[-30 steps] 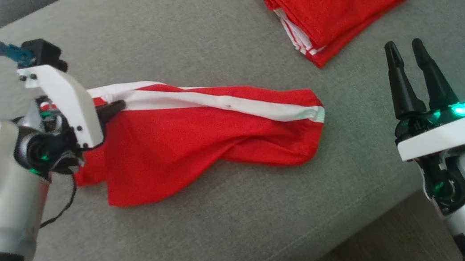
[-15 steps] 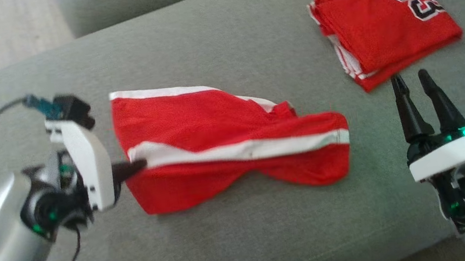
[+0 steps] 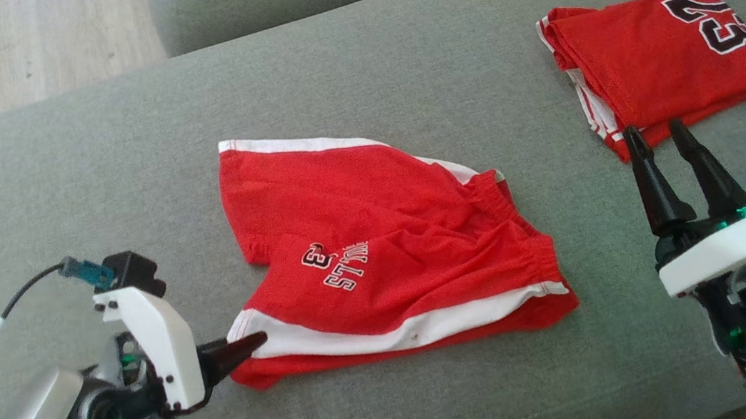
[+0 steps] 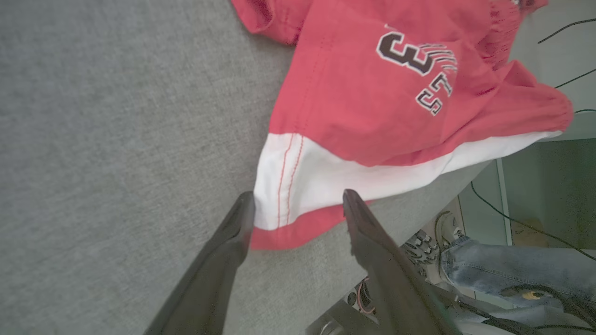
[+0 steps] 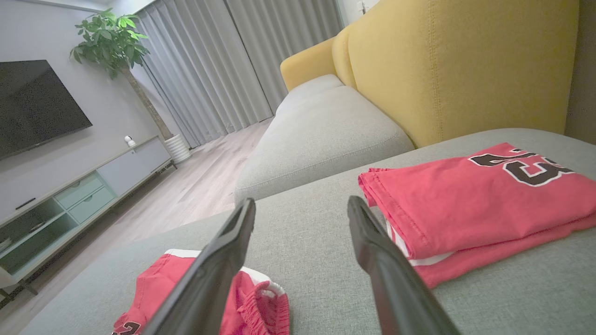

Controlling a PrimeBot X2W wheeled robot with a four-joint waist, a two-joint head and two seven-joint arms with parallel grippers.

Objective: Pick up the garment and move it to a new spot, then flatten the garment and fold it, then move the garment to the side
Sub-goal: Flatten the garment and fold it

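The garment, red shorts (image 3: 378,252) with white side bands and a black print, lies spread on the grey sofa cushion (image 3: 396,55). My left gripper (image 3: 257,340) is low at the shorts' near left corner, pointing right. In the left wrist view the left gripper (image 4: 298,195) is open, and the white band of the shorts (image 4: 372,93) lies between the fingertips, not pinched. My right gripper (image 3: 653,128) stands open and empty to the right of the shorts, fingers pointing away. The right wrist view shows the right gripper (image 5: 301,201) above the cushion, with the shorts (image 5: 153,288) low on the left.
A folded red jersey (image 3: 677,54) with black numbers lies at the far right, just beyond my right fingertips; the jersey (image 5: 465,195) is also in the right wrist view. A yellow backrest (image 5: 442,60) rises behind it. A person's leg in jeans (image 4: 503,270) is beyond the cushion's front edge.
The head camera has shifted. The left gripper, shut on the shorts' white band before, now stands open. The shorts went from a twisted bundle to lying spread with the print up.
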